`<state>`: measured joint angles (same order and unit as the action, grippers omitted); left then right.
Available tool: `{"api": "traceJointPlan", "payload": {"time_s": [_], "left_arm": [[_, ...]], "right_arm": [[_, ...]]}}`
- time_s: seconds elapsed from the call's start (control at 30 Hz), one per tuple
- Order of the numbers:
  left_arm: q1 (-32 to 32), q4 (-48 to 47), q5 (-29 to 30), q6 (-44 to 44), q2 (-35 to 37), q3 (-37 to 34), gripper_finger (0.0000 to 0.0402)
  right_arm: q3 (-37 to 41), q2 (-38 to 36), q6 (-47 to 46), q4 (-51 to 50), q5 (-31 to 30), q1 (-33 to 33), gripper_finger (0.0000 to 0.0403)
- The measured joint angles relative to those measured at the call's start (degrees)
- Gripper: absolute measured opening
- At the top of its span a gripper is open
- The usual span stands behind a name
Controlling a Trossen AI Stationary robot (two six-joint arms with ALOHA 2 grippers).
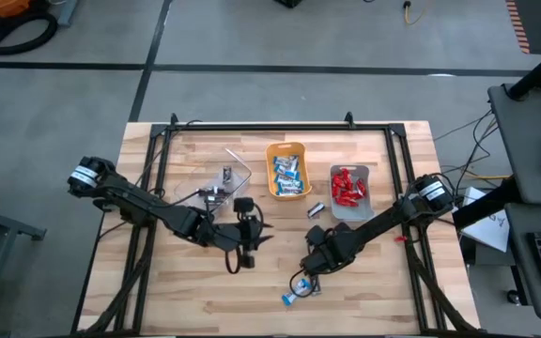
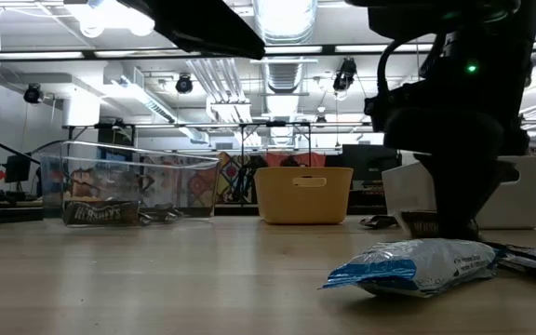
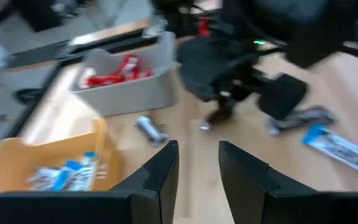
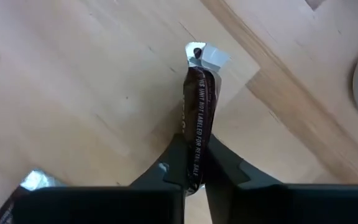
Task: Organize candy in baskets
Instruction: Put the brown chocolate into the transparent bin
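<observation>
Our right gripper (image 4: 194,171) is pinching a dark-wrapped candy bar (image 4: 197,118) between nearly closed fingers, low over the table (image 1: 374,282), in front of the orange basket (image 1: 287,170). Our left gripper (image 3: 197,163) is hovering beside it, fingers parted and empty. A blue-and-white candy (image 2: 415,265) is lying nearer the front edge.

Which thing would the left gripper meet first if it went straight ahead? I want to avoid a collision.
Probably the right arm, which crosses its line beyond the open left gripper; bare table lies between. Depth is unclear. The small silver candy lies just off to one side.
</observation>
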<state>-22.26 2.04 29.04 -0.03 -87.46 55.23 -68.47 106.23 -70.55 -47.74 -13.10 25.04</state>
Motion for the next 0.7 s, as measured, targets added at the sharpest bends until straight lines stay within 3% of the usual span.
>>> {"api": "traceJointPlan", "payload": {"time_s": [0.1, 0.53, 0.7], "left_arm": [[-0.06, -0.04, -3.15, 0.15, 0.0, -0.61, 0.0098], [-0.04, 2.61, -5.09, -2.43, -0.02, -3.41, 0.0098], [-0.04, 8.47, -5.85, -3.0, -0.02, -4.67, 0.0098]], "right_arm": [[-0.19, -0.02, 2.11, 0.06, 0.01, 0.0, 0.0022], [-1.27, -3.76, 13.15, 0.31, -0.41, -0.04, 0.002], [-1.27, -6.52, 19.73, 1.8, -1.03, 0.13, 0.0019]]}}
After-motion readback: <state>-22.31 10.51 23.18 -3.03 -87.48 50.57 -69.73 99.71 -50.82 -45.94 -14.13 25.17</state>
